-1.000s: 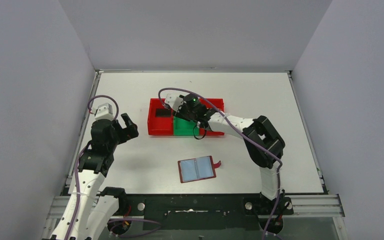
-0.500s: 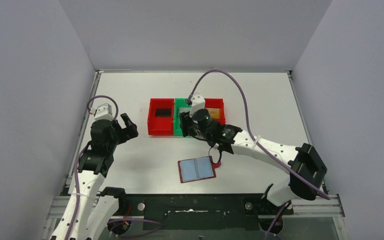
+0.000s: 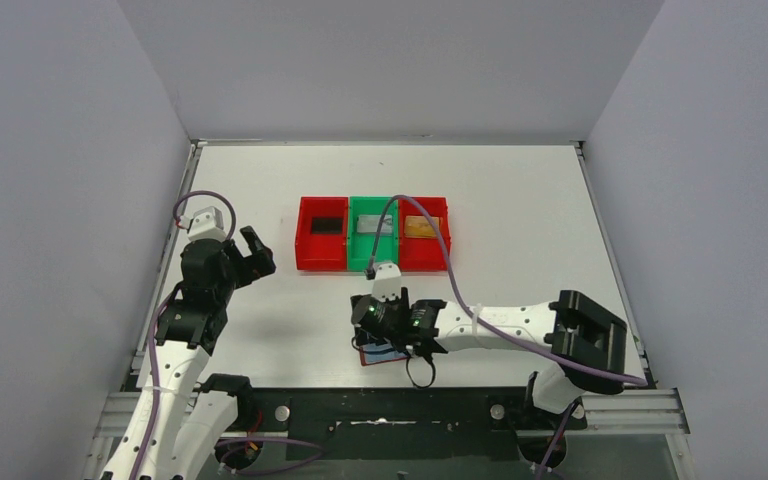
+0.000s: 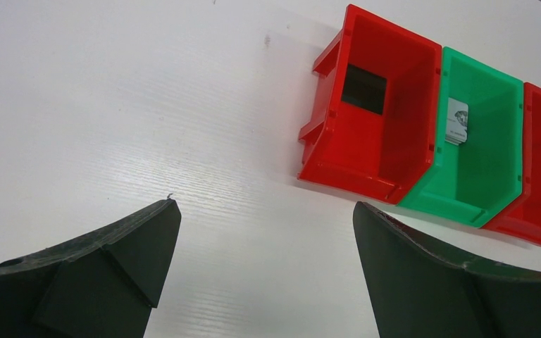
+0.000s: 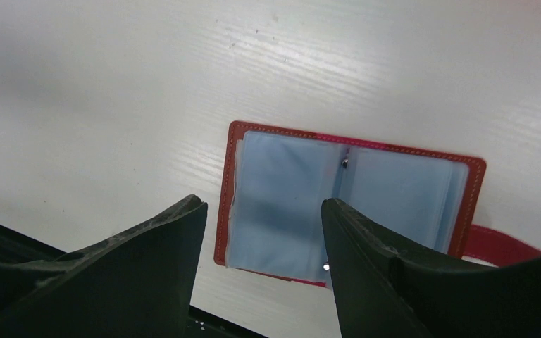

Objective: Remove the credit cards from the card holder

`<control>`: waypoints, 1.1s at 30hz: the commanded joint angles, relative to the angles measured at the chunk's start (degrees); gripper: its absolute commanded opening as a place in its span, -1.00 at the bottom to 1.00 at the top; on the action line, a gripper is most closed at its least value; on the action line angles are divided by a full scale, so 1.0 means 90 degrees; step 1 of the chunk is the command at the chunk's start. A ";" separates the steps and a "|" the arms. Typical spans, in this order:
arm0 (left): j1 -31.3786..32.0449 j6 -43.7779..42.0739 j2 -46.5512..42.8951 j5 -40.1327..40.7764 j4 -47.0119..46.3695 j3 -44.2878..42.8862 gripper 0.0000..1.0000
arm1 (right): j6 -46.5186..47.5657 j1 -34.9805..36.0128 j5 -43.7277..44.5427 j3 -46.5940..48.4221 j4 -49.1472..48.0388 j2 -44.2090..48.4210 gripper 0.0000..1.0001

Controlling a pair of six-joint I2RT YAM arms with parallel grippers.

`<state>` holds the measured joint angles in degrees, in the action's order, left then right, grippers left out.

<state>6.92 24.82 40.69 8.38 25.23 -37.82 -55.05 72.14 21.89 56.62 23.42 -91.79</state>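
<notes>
- the holder [image 5: 387,197] lies open and flat, pockets up, on the table [image 3: 520,190] close to its near edge and well apart from the bins [image 3: 320,258] beyond it.
- its long axis runs left to right across the table, and in the right wrist view that is the same line the two fingers stand on. the tab [image 5: 500,243] pokes out past the right page.
- the pockets look blue-grey and bare to us; we cannot tell whether a card hides in one.
- the black card [image 4: 363,88], silver card [image 4: 457,121] and gold card [image 3: 420,228] each sit in a bin of their own.
- the right gripper [image 5: 264,211] hangs right over the holder, looking down, with the left page under the gap. its jaws are spread with nothing between them.
- the right arm is the nearer by far, stretched low and leftward along the near edge from its base.
- the left gripper [image 4: 264,205] is raised off to the left, well apart from the holder, spread wide and empty, facing the bins.
- we judge that any next reach is straight down from the right gripper, onto a page edge rather than the spine.
</notes>
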 commanded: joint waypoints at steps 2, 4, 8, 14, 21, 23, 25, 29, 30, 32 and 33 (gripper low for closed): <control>-0.0030 -0.0023 -0.0013 0.0034 -0.0225 -0.0119 0.93 | -0.0820 0.0217 0.0649 0.0515 0.0616 -0.0406 0.31; -0.0028 -0.0023 -0.0018 0.0020 -0.0235 -0.0123 0.93 | -0.0871 0.0228 0.0669 0.0522 0.0741 -0.0509 0.33; -0.0036 -0.0031 -0.0018 0.0011 -0.0245 -0.0113 0.93 | -0.0866 0.0210 0.0578 0.0408 0.0646 -0.0616 0.33; -0.0036 -0.0042 -0.0014 -0.0037 -0.0264 -0.0099 0.93 | -0.0861 0.0112 0.0282 0.0306 0.0622 -0.1031 0.32; -0.0036 -0.0053 -0.0028 -0.0044 -0.0265 -0.0094 0.93 | -0.1073 0.0095 0.0270 0.0501 0.1155 -0.1522 0.14; -0.0035 -0.0053 -0.0033 -0.0052 -0.0265 -0.0094 0.93 | -0.1090 0.0101 0.0272 0.0497 0.1186 -0.1558 -0.01; -0.0040 -0.0053 -0.0019 -0.0049 -0.0265 -0.0094 0.93 | -0.1085 0.0094 0.0280 0.0496 0.1139 -0.1496 -0.12; -0.0036 -0.0053 -0.0016 -0.0064 -0.0273 -0.0092 0.93 | -0.0985 0.0066 0.0232 0.0361 0.0738 -0.1236 -0.26; -0.0036 -0.0053 -0.0018 -0.0076 -0.0274 -0.0094 0.93 | -0.0941 0.0027 0.0117 0.0269 0.0533 -0.1133 -0.29; -0.0037 -0.0053 -0.0006 -0.0087 -0.0282 -0.0094 0.93 | -0.0878 -0.0088 -0.0119 0.0054 0.0119 -0.0920 -0.37; -0.0034 -0.0062 -0.0003 -0.0091 -0.0284 -0.0093 0.93 | -0.0837 -0.0137 -0.0228 -0.0078 -0.0105 -0.0814 -0.42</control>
<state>6.92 24.82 40.80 8.29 25.23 -37.82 -62.85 72.95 23.77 60.34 28.58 -101.38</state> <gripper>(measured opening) 0.963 0.345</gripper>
